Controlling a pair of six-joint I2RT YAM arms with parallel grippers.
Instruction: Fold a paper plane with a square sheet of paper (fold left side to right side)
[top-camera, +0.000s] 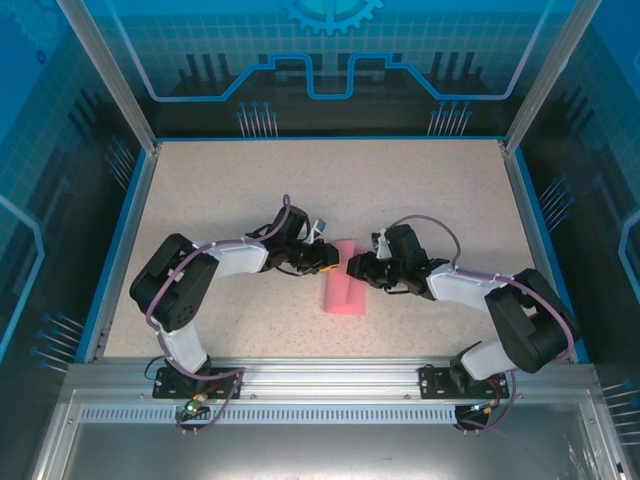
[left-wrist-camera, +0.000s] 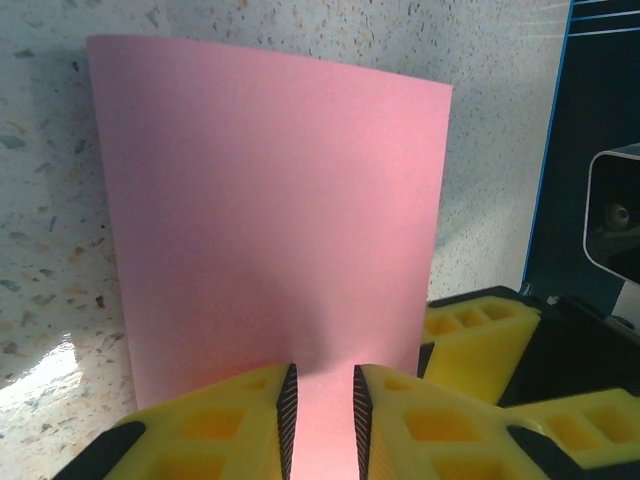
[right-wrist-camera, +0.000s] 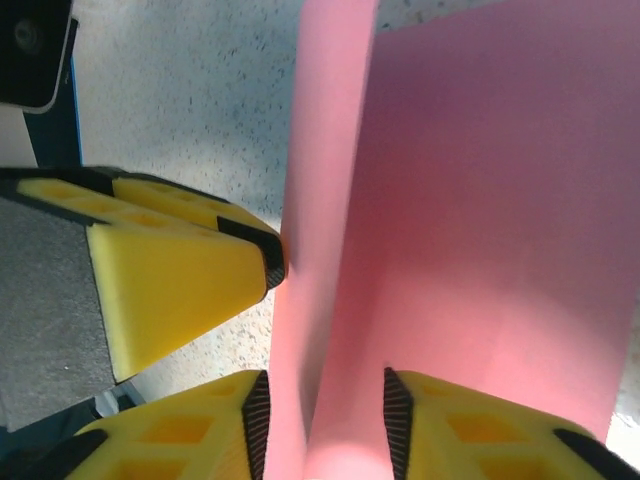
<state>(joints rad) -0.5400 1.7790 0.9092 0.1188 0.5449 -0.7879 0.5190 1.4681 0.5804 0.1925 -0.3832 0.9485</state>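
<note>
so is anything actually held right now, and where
Cannot be told: part of the paper sits between the fingers of the left gripper and right gripper, but a firm pinch isn't clear.

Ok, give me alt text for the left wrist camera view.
A pink-red square sheet of paper bows over a speckled table, its near edge between the yellow fingers of the left tool, which stand slightly apart.

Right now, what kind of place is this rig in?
Probably an enclosed robot test cell or demo booth: aluminium frame posts, blue see-through panels printed with gear and circuit graphics, and two arms bolted to a rail at a speckled tabletop.
</note>
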